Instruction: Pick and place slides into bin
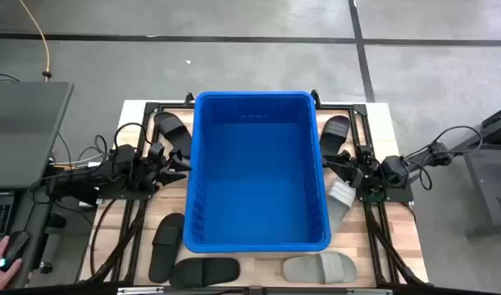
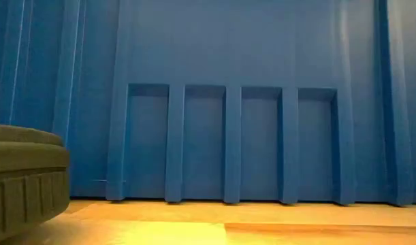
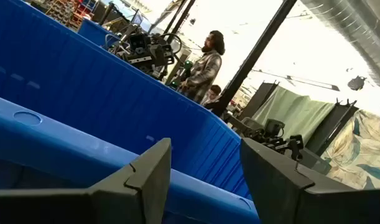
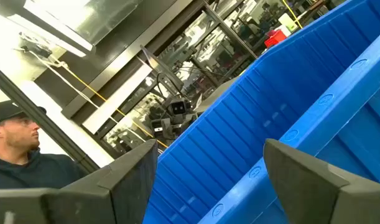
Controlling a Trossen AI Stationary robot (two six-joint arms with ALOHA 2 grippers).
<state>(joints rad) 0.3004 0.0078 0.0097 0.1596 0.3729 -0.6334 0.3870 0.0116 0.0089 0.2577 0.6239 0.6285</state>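
The blue bin [image 1: 258, 168] stands in the middle of the table and holds no slides. My left gripper [image 1: 175, 160] [image 3: 205, 146] is open just outside the bin's left wall, with only the rim behind its fingers. At the bin's right wall my right gripper [image 1: 339, 168] [image 4: 210, 146] is also open, over the near end of a black slide, with a grey slide [image 1: 340, 203] lying flat beside the bin. Black slides lie flat at the far left [image 1: 171, 129], far right [image 1: 335, 131], near left [image 1: 166, 246] and front [image 1: 205, 270]. A second grey slide [image 1: 320, 267] lies at the front.
The bin's ribbed wall [image 2: 235, 102] fills the low view, with a slide's edge [image 2: 24, 177] at its left. Black frame rails and cables run along both table sides. People stand in the room beyond the table. A desk with a laptop sits off the table's left.
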